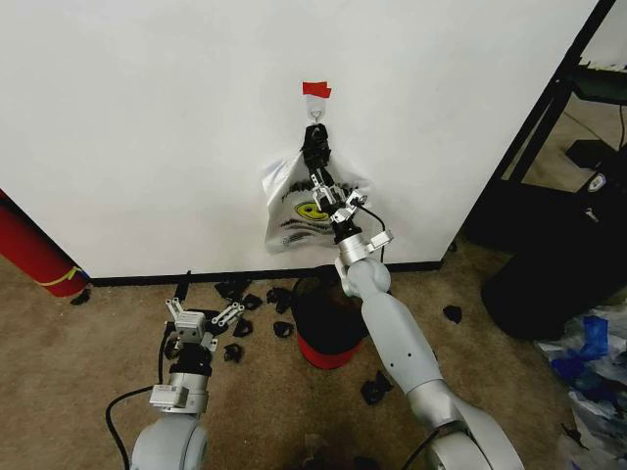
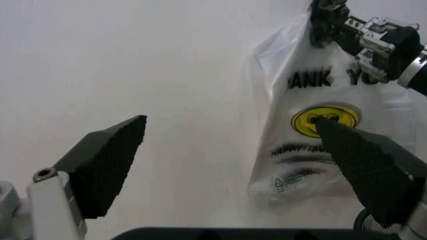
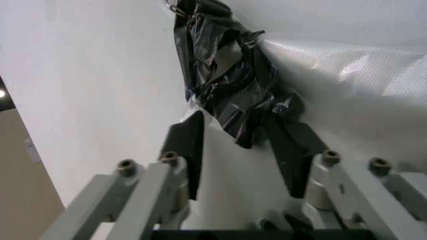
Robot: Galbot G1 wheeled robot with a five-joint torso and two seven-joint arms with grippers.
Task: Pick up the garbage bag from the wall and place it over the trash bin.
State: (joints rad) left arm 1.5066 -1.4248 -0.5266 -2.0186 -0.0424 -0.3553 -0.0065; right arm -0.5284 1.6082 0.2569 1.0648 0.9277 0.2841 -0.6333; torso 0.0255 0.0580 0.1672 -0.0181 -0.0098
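On the white wall (image 1: 147, 117), a hook under red tape (image 1: 315, 90) carries a white "THANK YOU" smiley bag (image 1: 294, 211) tied with a black knot (image 3: 227, 85). My right gripper (image 1: 314, 149) is raised to that knot and is closing, its fingers (image 3: 187, 150) either side of the knot's lower end. The garbage bag (image 1: 588, 352), see-through with blue patches, lies crumpled on the floor at far right. The trash bin (image 1: 323, 318), black with a red base, stands below the white bag, partly behind my right arm. My left gripper (image 1: 201, 318) is low at the left, open and empty.
Black scraps (image 1: 240, 328) litter the carpet around the bin. A red cylinder (image 1: 34, 257) leans at the left wall. A black shelf frame (image 1: 549, 108) and a large black bulk (image 1: 549, 284) stand at the right.
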